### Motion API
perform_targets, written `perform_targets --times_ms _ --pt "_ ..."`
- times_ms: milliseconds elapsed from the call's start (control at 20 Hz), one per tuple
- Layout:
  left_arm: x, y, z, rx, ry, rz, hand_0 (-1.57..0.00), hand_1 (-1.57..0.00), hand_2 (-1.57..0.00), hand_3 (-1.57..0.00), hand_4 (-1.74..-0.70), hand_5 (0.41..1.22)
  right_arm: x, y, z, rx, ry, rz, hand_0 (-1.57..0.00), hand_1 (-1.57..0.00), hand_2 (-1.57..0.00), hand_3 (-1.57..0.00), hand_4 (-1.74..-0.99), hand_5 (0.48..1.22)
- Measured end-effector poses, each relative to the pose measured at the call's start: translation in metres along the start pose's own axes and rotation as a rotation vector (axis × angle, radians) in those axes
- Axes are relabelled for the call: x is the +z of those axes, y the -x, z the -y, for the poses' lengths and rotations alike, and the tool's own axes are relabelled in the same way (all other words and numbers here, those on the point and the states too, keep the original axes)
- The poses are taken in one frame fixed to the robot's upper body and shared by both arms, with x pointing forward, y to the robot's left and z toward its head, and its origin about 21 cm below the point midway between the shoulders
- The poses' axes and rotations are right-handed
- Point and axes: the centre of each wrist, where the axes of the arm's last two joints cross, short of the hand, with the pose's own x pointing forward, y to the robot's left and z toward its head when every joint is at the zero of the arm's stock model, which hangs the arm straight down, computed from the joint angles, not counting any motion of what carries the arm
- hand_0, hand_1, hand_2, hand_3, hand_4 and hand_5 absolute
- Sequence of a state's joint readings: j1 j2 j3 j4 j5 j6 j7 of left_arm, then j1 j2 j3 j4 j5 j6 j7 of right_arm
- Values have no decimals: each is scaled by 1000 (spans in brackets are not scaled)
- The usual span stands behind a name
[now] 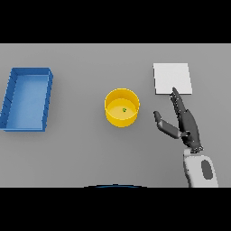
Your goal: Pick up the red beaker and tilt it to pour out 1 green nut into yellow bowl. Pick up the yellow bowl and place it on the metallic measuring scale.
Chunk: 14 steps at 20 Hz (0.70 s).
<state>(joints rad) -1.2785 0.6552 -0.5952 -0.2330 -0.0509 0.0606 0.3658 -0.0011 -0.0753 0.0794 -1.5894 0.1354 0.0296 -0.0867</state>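
A yellow bowl (122,107) stands upright in the middle of the table, with one small green nut (124,109) lying inside it. To its upper right lies the flat pale square scale (172,78). My right hand (186,122) is open to the right of the bowl, fingers straight and pointing toward the scale's near edge, thumb spread toward the bowl. A gap separates the thumb from the bowl. No red beaker shows anywhere in view. My left hand is out of sight.
A blue rectangular tray (28,99) sits at the left side of the table, well apart from the bowl.
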Motion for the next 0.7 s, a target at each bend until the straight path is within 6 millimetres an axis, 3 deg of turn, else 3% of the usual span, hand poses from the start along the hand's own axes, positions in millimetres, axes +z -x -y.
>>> perform_targets --times_ms 250,550,650,700 --pt "1 44 37 141 37 -108 -1571 -1571 -1571 -1521 -1740 1221 -2 0 1 17 -11 9 1 1 1 1 -1304 707" --pt "26 70 55 171 7 -114 -1571 -1571 -1571 -1340 -1738 1221 0 0 1 40 -16 3 1 1 1 1 -1327 724" --pt "36 76 58 197 -3 -134 -1571 -1571 -1571 -1319 -1737 1146 1 1 4 31 -13 3 1 1 1 1 -1335 725" --pt "40 75 60 201 -4 -136 -1571 -1571 -1571 -1369 -1682 1106 -2 0 1 29 -15 3 1 1 1 1 -1336 727"
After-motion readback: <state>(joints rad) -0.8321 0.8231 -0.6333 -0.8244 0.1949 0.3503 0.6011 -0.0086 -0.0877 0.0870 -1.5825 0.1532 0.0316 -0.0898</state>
